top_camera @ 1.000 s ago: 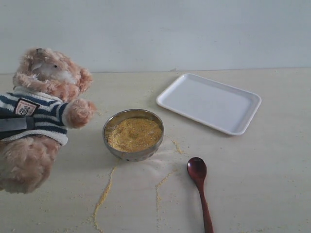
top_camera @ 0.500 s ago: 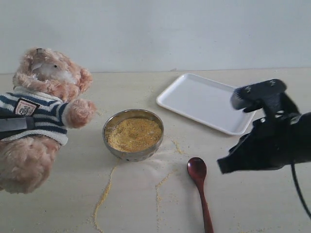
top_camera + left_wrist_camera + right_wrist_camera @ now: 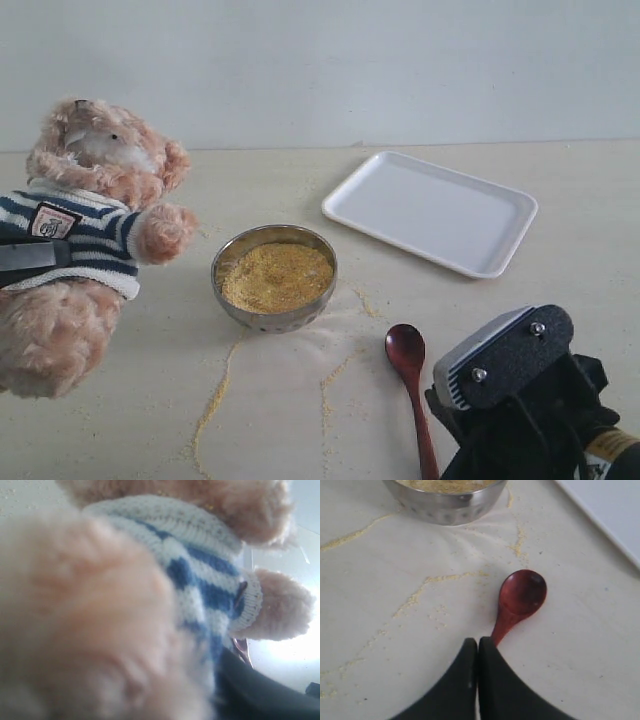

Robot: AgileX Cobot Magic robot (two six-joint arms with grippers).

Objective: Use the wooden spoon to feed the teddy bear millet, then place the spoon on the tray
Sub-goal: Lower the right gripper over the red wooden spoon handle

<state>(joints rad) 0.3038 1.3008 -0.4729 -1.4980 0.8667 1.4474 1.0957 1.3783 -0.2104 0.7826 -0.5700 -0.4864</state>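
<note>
The wooden spoon (image 3: 406,352) lies flat on the desk (image 3: 560,270), at about 5 o'clock from the metal bowl (image 3: 274,318) of millet (image 3: 276,276). Its handle points away from the bowl. The right fingers (image 3: 465,675) hang just over that handle, pressed tight together and holding nothing. The spoon looks small, light, hard and smooth, so I think it could slip or spin. The best place to pinch it is the thin handle, near the middle. At 9 o'clock from the bowl, the left fingers (image 3: 28,256) hug the soft teddy bear (image 3: 100,160) round its tummy. The tray (image 3: 430,210) sits at 2 o'clock.
</note>
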